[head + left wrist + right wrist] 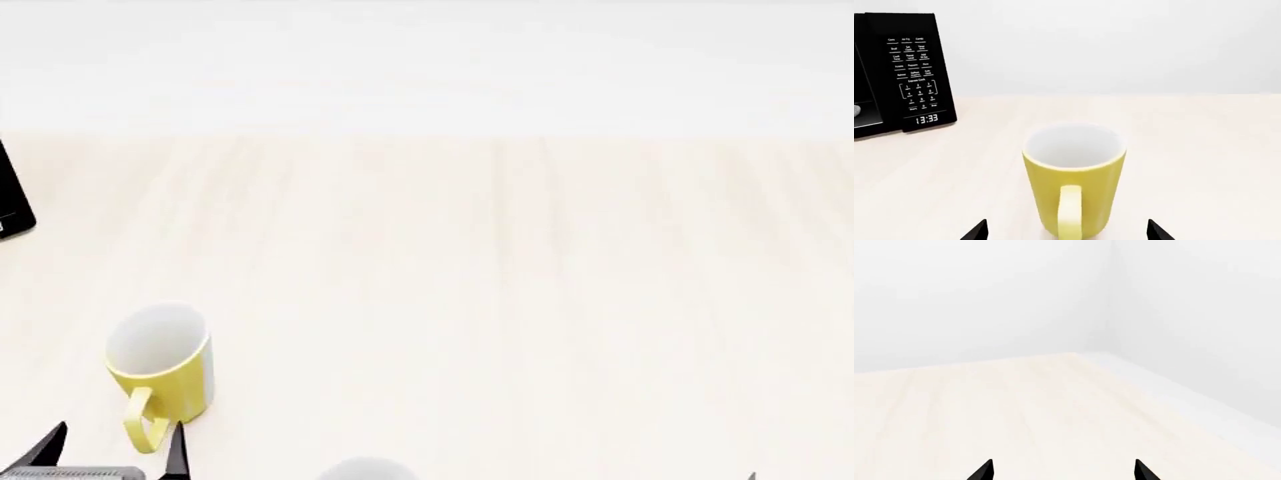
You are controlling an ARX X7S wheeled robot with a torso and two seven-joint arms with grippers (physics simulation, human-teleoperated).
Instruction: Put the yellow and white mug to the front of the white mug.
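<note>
The yellow and white mug [163, 365] stands upright at the near left of the table, its yellow handle turned toward me. In the left wrist view the mug [1074, 170] shows yellow sides and a white inside. My left gripper [1067, 234] is open, its two black fingertips spread wide on either side of the mug's handle and not touching it. It shows in the head view [114, 450] just in front of the mug. Only the rim of the white mug [367, 468] shows, at the bottom edge. My right gripper [1063, 471] is open and empty over bare table.
A black microwave [914, 75] with a keypad and clock stands at the far left of the light wooden table [507, 280]; its corner shows in the head view [11, 195]. A white wall runs behind the table, and a corner of the room shows to the right.
</note>
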